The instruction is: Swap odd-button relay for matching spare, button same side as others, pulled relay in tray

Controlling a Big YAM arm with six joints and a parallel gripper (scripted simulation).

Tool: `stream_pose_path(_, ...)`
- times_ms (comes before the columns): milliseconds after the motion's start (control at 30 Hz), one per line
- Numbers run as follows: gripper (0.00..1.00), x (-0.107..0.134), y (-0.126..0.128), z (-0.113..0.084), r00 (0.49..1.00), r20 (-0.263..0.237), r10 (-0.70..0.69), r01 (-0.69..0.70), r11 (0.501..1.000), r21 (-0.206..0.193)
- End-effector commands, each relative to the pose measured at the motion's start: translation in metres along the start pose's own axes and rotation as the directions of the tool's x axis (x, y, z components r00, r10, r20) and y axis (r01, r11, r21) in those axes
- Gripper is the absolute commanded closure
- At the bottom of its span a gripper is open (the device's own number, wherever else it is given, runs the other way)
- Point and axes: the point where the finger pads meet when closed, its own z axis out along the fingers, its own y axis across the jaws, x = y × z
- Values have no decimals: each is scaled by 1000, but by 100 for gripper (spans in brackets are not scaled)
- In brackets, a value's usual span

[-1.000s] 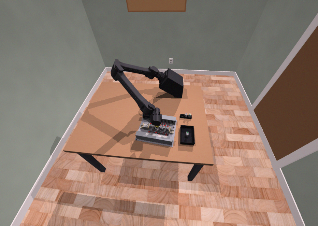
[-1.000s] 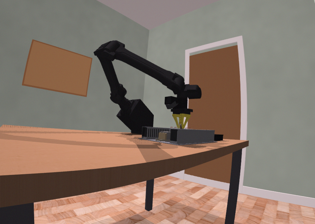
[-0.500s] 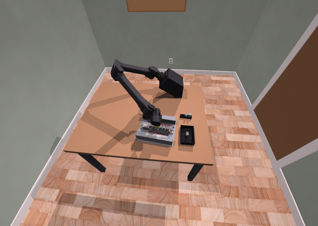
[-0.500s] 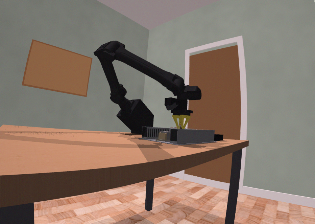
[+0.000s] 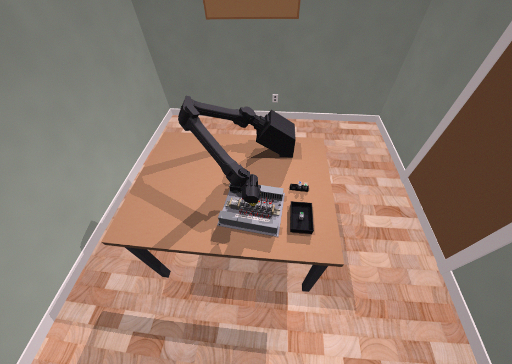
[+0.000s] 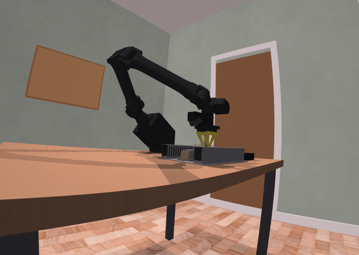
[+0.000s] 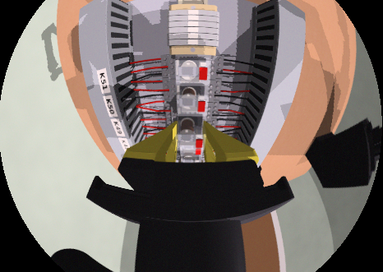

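The tabletop (image 5: 177,210) (image 6: 87,173) carries 1 grey panel (image 5: 248,224) (image 6: 222,155) (image 7: 152,9), 1 rack (image 5: 293,188), 1 tray (image 5: 301,231).
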Motion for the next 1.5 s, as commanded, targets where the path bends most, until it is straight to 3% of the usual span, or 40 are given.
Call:
stream_pose_path(0,100,-2,-3,12,1000,8,-1,1,1000,18)
stream_pose_path(1467,100,-4,3,11,1000,7,9,-10,1000,13)
